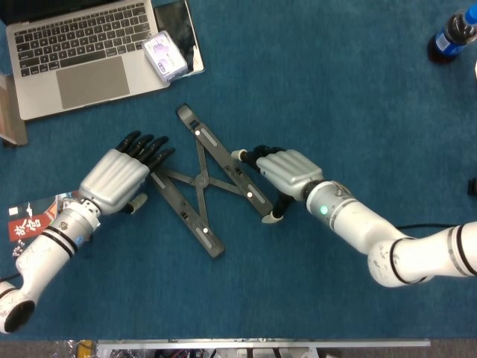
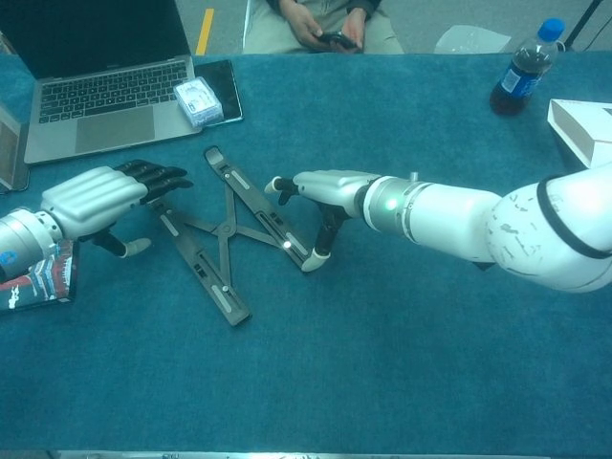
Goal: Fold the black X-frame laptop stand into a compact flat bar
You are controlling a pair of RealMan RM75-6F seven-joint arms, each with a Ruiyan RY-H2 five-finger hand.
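The black X-frame laptop stand (image 1: 200, 181) lies flat on the blue tabletop (image 1: 335, 89), spread in an X, 2 parallel bars joined by crossed thin centre links; it sits centre-left, between the 2 hands, in front of the laptop; left hand (image 1: 118, 177) is palm-down at the stand's left bar, fingers (image 1: 149, 149) stretched nearly straight and close together, tips over the upper end of that bar; in the chest view the left hand (image 2: 96, 199) sits just above the bar end, thumb pointing down beside it; it grips nothing, and contact with the bar cannot be told; right hand (image 1: 287, 170) is palm-down at the right bar, fingertips at the bar's upper edge, thumb (image 1: 279, 210) down against the bar's lower end; chest view shows the right hand (image 2: 320, 189) bridging that bar, thumb tip at its near end; looks like a loose bracket on the bar, real clamp cannot be told; silver laptop (image 1: 82, 52) top left, open; small white box (image 1: 165, 57) on a dark tablet beside it; cola bottle (image 1: 450, 36) top right; printed booklet (image 1: 30, 222) at the left edge near the left wrist.
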